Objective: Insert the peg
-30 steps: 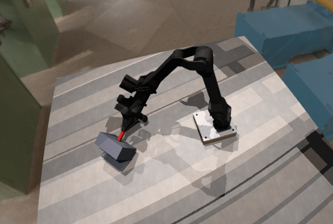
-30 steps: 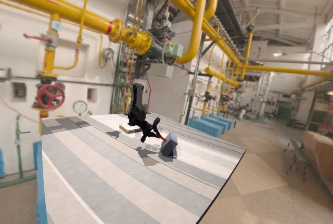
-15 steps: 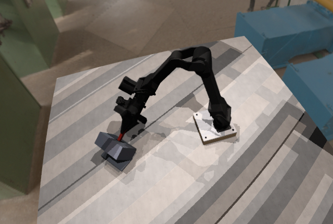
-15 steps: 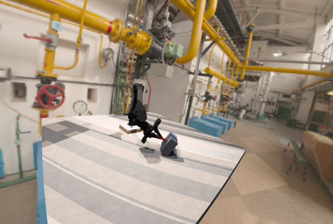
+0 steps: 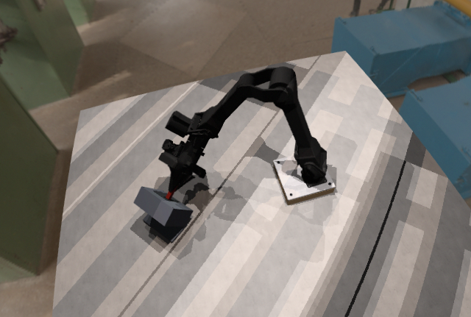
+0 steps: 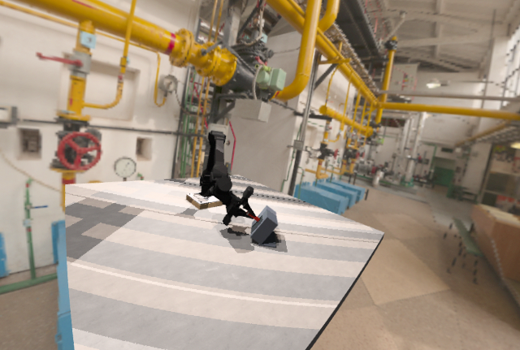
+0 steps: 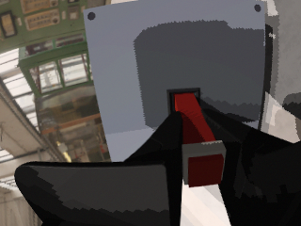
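The red peg point(image 5: 169, 195) point(image 6: 254, 217) point(image 7: 190, 105) is square in section, with a grey collar near its rear end in the wrist view. My gripper point(image 5: 171, 190) point(image 6: 250, 213) point(image 7: 190, 119) is shut on it. The peg's far end is inside the square hole point(image 7: 169, 98) in the sloped blue-grey panel point(image 5: 154, 204) point(image 6: 267, 223) point(image 7: 113, 85). Only a short length of red shows between fingertips and panel in the top and exterior views. The peg's sides look roughly lined up with the hole's edges. The depth of the tip is hidden.
The panel block stands on a dark foot point(image 5: 160, 231) on the striped table point(image 5: 235, 264) point(image 6: 188, 295). The arm's white base plate point(image 5: 291, 194) point(image 6: 201, 202) is behind the gripper. Two dark screw spots mark the panel's upper corners in the wrist view.
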